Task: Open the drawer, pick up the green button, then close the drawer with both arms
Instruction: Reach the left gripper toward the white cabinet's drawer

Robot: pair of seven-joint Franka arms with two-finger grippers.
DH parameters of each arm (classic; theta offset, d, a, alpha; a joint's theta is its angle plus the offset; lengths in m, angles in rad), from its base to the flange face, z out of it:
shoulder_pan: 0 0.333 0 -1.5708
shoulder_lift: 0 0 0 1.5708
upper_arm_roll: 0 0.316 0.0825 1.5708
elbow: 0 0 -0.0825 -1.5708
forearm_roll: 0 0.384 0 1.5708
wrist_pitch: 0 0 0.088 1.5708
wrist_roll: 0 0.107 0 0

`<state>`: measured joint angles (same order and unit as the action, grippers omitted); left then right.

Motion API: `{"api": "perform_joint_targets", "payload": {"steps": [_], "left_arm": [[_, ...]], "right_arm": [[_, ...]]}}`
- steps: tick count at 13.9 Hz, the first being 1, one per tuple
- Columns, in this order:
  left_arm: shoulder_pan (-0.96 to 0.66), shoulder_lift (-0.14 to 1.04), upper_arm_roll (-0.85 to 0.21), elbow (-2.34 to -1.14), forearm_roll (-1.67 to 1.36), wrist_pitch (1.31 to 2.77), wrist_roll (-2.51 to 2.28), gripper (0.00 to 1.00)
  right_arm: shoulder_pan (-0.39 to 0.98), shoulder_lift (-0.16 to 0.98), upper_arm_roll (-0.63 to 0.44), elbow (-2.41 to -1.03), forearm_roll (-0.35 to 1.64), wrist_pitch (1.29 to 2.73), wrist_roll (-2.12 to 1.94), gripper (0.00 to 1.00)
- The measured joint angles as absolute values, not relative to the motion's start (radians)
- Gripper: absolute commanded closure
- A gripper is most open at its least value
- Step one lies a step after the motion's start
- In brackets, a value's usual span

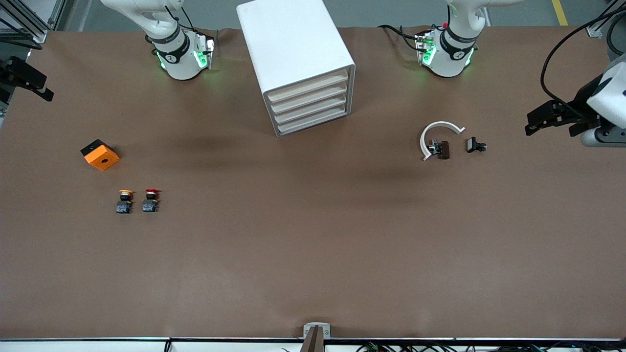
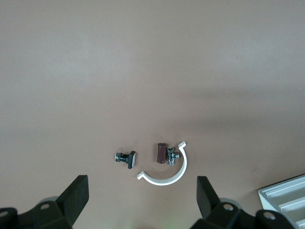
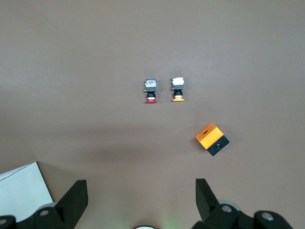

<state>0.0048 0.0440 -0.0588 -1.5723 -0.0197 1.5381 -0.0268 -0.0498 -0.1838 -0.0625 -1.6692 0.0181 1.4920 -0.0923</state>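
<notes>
The white cabinet (image 1: 298, 54) stands between the two arm bases with all four drawers pushed in. The drawer (image 1: 313, 125) is the lowest one, and it is shut. The green button is out of view. My left gripper (image 1: 530, 124) hangs open, high over the left arm's end of the table. In the left wrist view its gripper (image 2: 142, 185) holds nothing and a corner of the cabinet (image 2: 286, 195) shows. My right gripper (image 1: 29, 78) hovers over the right arm's end; in the right wrist view its gripper (image 3: 141, 186) is open and empty.
A yellow-capped button (image 1: 124, 200), a red-capped button (image 1: 150, 199) and an orange block (image 1: 100, 155) lie toward the right arm's end. A white C-shaped ring (image 1: 437, 128), a small brown part (image 1: 442, 149) and a black clip (image 1: 474, 144) lie toward the left arm's end.
</notes>
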Motion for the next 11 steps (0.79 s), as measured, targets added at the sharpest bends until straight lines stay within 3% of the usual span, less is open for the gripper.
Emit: {"api": "perform_joint_targets", "payload": {"steps": [7,11], "left_arm": [[-0.004,0.139,-0.082,-1.866,-0.02,1.937,-0.036,0.0],[-0.027,0.206,-0.153,-1.893,0.0,2.003,-0.205,0.0]], "right_arm": [[-0.05,-0.186,-0.063,-1.672,0.018,1.477,-0.092,0.0],[-0.05,-0.186,-0.064,-1.672,0.018,1.473,-0.084,0.0]]}}
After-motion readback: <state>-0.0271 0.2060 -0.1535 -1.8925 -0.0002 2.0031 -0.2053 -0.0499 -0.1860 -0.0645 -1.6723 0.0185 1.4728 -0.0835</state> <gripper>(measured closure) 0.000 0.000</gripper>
